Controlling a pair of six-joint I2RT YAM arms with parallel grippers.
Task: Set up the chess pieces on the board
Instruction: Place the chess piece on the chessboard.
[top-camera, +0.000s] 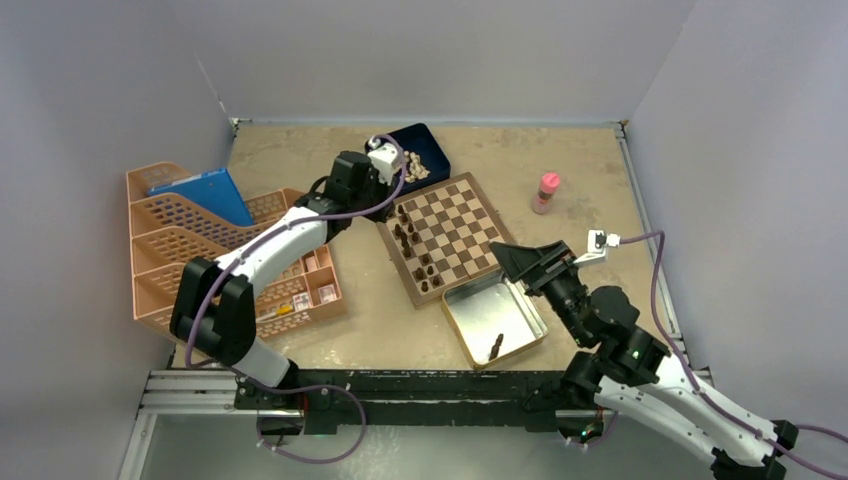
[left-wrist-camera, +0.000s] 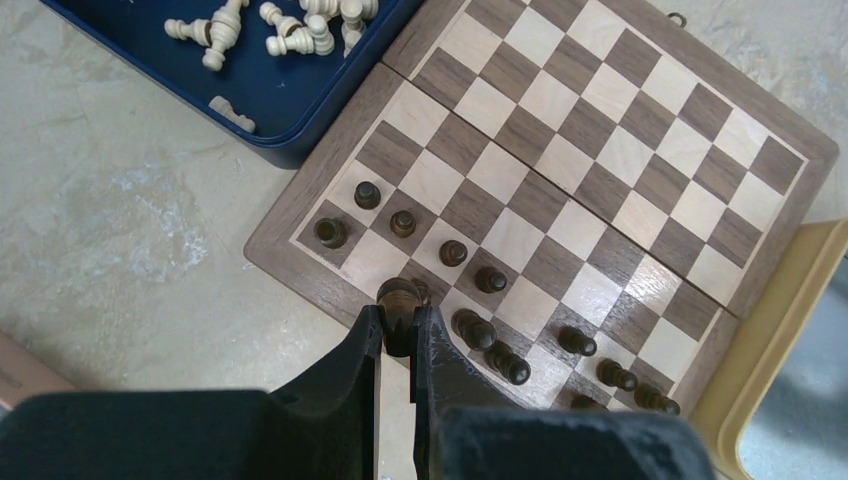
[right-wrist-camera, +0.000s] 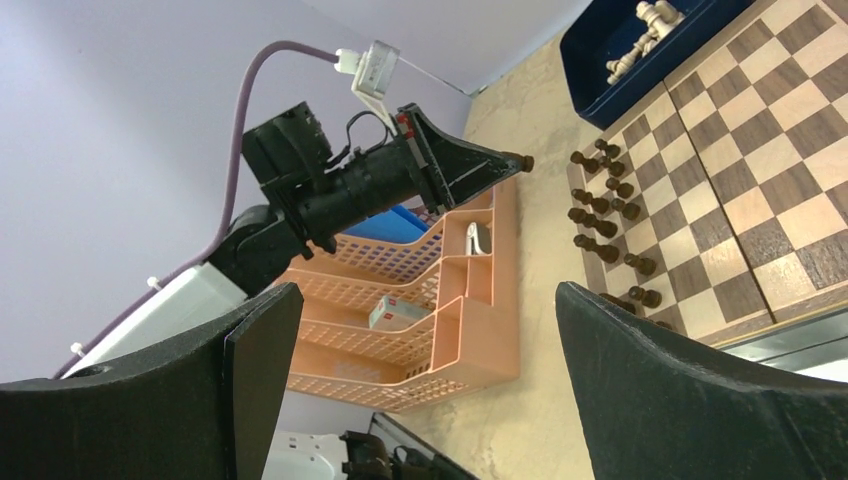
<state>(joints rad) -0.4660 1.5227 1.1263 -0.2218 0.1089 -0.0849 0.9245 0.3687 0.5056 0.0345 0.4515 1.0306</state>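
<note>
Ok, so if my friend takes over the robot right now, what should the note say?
Left gripper: shut on a dark chess piece over the board's edge row.
Right gripper: open, empty, by the silver tin.
Done: dark pieces stand in two part-filled rows along one side of the board.
Left: set down the held piece, then fetch the lone dark piece lying in the tin.
Cream pieces sit in the blue box.

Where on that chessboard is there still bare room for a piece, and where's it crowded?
The board is bare over every square from its middle to the edge facing the pink bottle. It is crowded along the edge facing the orange trays: the dark chess pieces stand there in two rows, and the left gripper holds one more among them.
</note>
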